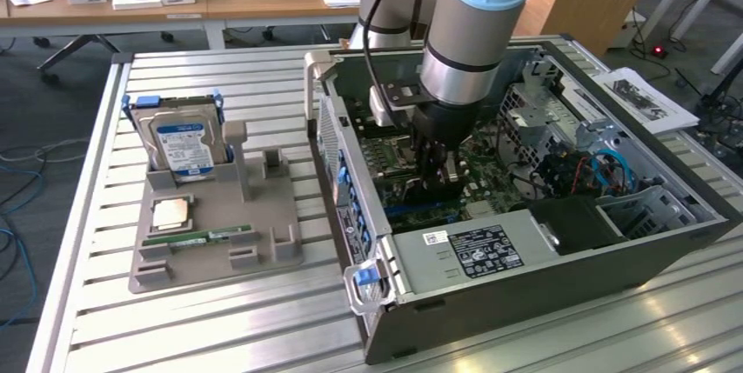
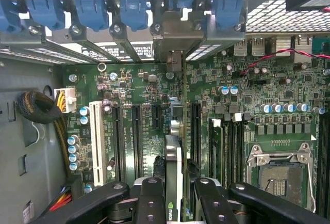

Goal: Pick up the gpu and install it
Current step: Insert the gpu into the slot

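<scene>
The gpu [image 2: 177,157], a thin dark card with a metal end bracket, stood edge-on between the jaws, held low inside the open grey computer case [image 1: 650,256].

The black two-finger gripper [image 2: 176,195] was closed on the card, one jaw against each flat face, so the jaws stood narrow rather than wide. From the jaws the card's long axis ran straight ahead, toward the row of blue slot clips [image 2: 134,12] and the metal bracket bay at the case's rear wall, with the card's bracket end reaching that wall. Directly below the jaws lay the green motherboard [image 2: 139,100], its long black expansion slots [image 2: 136,136] running parallel to the card; whether the card's edge had entered a slot could not be told. In the exterior view the arm reached straight down into the case.
</scene>
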Controlling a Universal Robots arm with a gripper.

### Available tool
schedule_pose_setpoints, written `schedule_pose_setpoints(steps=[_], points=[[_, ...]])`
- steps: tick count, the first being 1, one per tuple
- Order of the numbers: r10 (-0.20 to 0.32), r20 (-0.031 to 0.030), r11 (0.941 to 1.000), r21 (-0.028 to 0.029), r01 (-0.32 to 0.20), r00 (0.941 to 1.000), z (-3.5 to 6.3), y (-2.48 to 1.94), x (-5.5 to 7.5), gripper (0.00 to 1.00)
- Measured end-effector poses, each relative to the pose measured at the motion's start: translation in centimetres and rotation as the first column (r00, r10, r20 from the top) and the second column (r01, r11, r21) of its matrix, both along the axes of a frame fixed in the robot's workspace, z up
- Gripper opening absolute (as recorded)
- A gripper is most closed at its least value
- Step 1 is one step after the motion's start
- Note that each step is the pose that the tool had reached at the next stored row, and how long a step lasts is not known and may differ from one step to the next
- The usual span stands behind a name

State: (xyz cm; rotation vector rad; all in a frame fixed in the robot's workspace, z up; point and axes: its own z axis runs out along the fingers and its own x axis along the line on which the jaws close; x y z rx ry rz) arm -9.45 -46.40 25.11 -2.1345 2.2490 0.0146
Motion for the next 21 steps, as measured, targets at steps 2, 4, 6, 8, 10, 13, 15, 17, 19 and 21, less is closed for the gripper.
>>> schedule_pose_setpoints(steps=[2,4,6,8,10,13,15,17,19,21], points=[[0.0,0.0,1.0,-0.0003,0.0,1.0,0.14,0.0,0.0,0.26],[0.0,0.0001,1.0,-0.0002,0.0,1.0,0.24,0.0,0.0,0.26],[0.0,0.0001,1.0,-0.0001,0.0,1.0,0.23,0.0,0.0,0.26],[0.0,0.0002,1.0,-0.0003,0.0,1.0,0.23,0.0,-0.04,0.26],[0.0,0.0003,1.0,-0.0005,0.0,1.0,0.22,0.0,-0.12,0.26],[0.0,0.0003,1.0,-0.0003,0.0,1.0,0.12,-0.01,-0.26,0.26],[0.0,0.0002,1.0,-0.0005,0.0,1.0,-0.01,-0.01,-0.27,0.26],[0.0,-0.0001,1.0,-0.0013,0.0,1.0,-0.12,-0.01,-0.29,0.26],[0.0,-0.0003,1.0,-0.0012,0.0,1.0,-0.19,-0.02,-0.3,0.26],[0.0,-0.0001,1.0,-0.0005,0.0,1.0,-0.3,-0.01,-0.3,0.26]])
